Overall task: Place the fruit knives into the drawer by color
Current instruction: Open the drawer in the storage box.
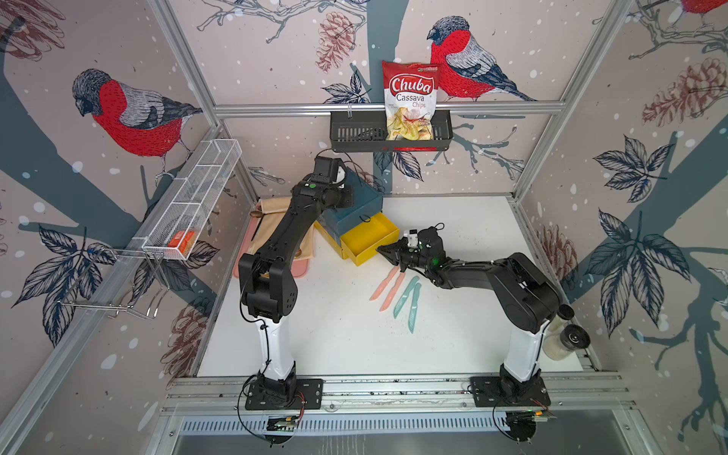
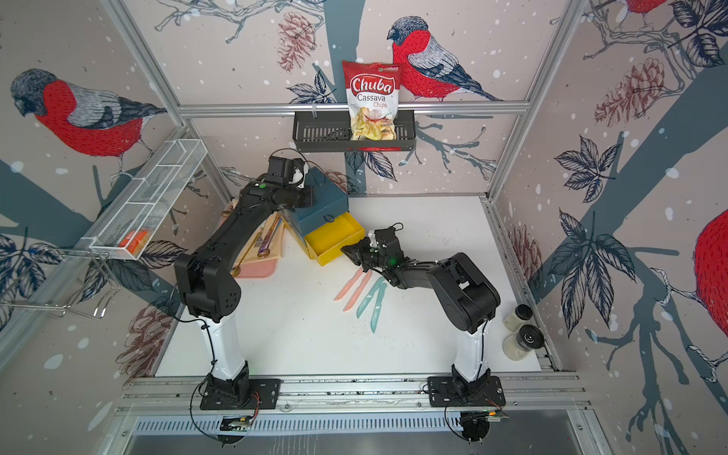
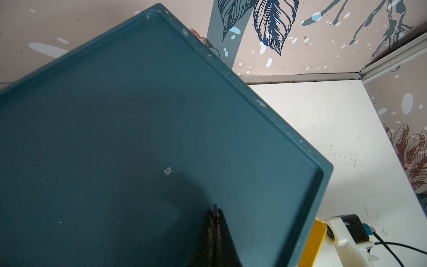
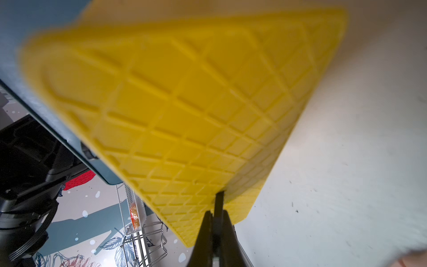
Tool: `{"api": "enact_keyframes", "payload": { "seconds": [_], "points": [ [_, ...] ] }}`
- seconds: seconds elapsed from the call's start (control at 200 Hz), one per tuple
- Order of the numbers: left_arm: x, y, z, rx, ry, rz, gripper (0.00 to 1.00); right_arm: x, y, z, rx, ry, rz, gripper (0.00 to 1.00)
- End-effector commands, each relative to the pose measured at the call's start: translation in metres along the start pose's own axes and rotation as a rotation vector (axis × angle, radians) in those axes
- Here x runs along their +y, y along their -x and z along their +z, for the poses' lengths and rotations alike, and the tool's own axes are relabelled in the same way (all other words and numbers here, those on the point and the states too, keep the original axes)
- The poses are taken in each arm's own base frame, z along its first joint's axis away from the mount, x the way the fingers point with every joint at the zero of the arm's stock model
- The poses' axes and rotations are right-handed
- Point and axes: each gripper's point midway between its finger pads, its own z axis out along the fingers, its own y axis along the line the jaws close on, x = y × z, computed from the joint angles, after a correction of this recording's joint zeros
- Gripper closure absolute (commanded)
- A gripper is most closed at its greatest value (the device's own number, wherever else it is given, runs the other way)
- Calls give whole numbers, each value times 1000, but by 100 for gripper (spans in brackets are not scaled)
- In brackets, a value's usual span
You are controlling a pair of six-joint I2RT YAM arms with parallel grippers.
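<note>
Four fruit knives (image 1: 383, 284) lie just right of centre in both top views, near the drawer (image 1: 366, 199), its yellow tray (image 1: 368, 236) open. They are probably light, stiff and slick, so pinch mid-handle. The right arm (image 1: 465, 272) overhangs their upper ends. Left wrist view, lower centre: left gripper (image 3: 215, 209) closed, on the teal top (image 3: 161, 115). Right wrist view, bottom centre: right gripper (image 4: 217, 211) clamped, apparently on the ring pull (image 4: 219, 198).

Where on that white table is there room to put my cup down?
Two bare patches: the back right corner of the table, between the drawer chest and the right wall; and the front middle, between the knives and the front rail. Crowded: around the open yellow drawer, where the right gripper and knives sit close. The pink tray fills the back left.
</note>
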Motion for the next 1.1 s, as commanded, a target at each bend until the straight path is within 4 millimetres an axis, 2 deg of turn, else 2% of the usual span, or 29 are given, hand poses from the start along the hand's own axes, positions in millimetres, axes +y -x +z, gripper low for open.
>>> {"api": "enact_keyframes", "payload": {
  "seconds": [0.0,0.105,0.185,0.26,0.34,0.42,0.705,0.826,0.911,1.096],
  "points": [
    [15,-47,4,184,56,-36,100,6,-4,-8,-2,18,-36,100],
    [14,-46,3,182,54,-37,100,4,-3,-12,-13,5,-41,99],
    [14,-46,1,179,54,-36,100,11,0,-13,-16,19,-55,88],
    [13,-45,0,177,52,-35,100,18,4,-14,-24,20,-75,69],
    [12,-43,-2,171,49,-37,100,25,7,-12,-29,20,-95,64],
    [12,-43,-3,168,49,-36,99,31,9,-9,-22,29,-105,64],
    [12,-42,-7,164,54,-34,96,31,15,2,-14,33,-100,63],
    [13,-42,-9,166,58,-35,89,32,11,2,2,33,-100,57],
    [12,-44,-9,173,56,-35,82,33,8,-2,5,32,-107,47],
    [12,-46,-7,185,49,-36,73,29,5,-9,4,24,-109,44]
  ]
}}
